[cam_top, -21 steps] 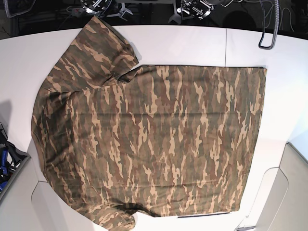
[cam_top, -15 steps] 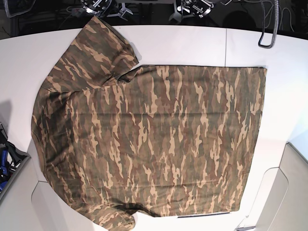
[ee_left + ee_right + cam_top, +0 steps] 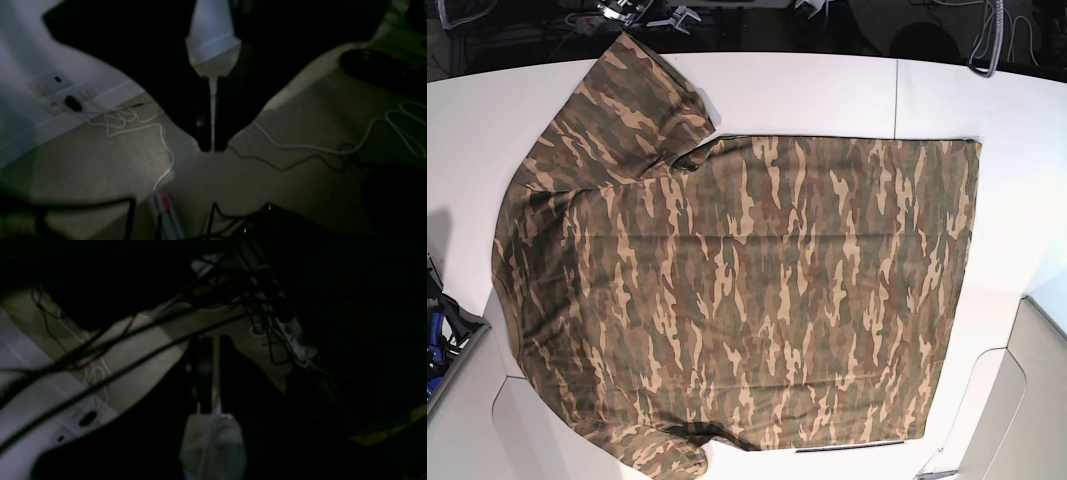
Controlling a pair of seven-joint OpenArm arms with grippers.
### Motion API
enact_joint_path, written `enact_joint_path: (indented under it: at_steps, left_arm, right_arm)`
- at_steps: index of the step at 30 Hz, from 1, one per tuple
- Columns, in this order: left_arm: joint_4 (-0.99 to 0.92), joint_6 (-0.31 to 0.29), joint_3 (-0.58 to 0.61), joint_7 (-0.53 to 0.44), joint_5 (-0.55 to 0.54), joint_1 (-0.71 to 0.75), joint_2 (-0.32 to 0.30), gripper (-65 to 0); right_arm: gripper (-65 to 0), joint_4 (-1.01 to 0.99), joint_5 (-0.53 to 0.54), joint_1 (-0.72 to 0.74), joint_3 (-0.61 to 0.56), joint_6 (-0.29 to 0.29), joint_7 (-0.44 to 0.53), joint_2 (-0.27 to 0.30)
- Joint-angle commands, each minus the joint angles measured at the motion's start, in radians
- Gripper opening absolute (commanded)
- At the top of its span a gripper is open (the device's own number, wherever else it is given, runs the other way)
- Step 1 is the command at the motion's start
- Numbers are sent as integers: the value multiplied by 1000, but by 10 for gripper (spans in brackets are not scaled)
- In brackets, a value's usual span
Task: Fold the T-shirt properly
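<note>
The camouflage T-shirt (image 3: 737,290) lies spread flat on the white table (image 3: 827,90). Its hem is on the right, one sleeve is at the top left and the other at the bottom left. The collar is not visible. Both arms are drawn back past the table's far edge. Only a bit of the right arm (image 3: 632,12) shows in the base view. In the left wrist view my left gripper (image 3: 211,148) hangs over the floor, jaws together, holding nothing. In the right wrist view my right gripper (image 3: 215,338) is dark, jaws together and empty.
A dark bin with blue parts (image 3: 442,335) sits at the table's left edge. A cable loop (image 3: 985,55) hangs at the top right. A white panel (image 3: 1027,400) adjoins the lower right. White and dark cables (image 3: 160,133) lie on the floor behind the table.
Both arms have pulled back toward the top edge of the base view and show less than before. The T-shirt has not moved.
</note>
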Motion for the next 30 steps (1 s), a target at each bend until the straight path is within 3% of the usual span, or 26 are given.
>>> enact_joint_path:
  at_steps: [1, 5, 9, 14, 22, 25, 30]
  left_arm:
    - [24, -6, -1, -19, -2, 20, -15, -620]
    - [117, -6, -1, -39, -8, 91, -70, -620]
    - [240, -6, -1, -39, -80, 168, -130, -620]
    - [407, 5, -32, -38, -114, 272, -195, -620]
    - [672, 3, -277, -29, -91, 455, -217, -620]
    - [787, -31, -377, -15, -71, 528, -217, -620]
    - [990, -113, -540, 27, -74, 639, -219, -620]
  right_arm:
    - [-620, 20, 4, -16, -1, 6, 3, 14]
    - [-620, 103, 4, -81, -1, 6, 3, 64]
    - [-620, 225, 9, -168, -1, 7, 3, 127]
    - [-620, 414, 142, -286, -1, 36, 3, 230]
    - [-620, 787, 260, -495, 3, 53, 0, 415]
    - [-620, 933, 321, -558, 27, 60, -28, 473]
    - [-620, 1168, 461, -639, 156, 187, -90, 519]
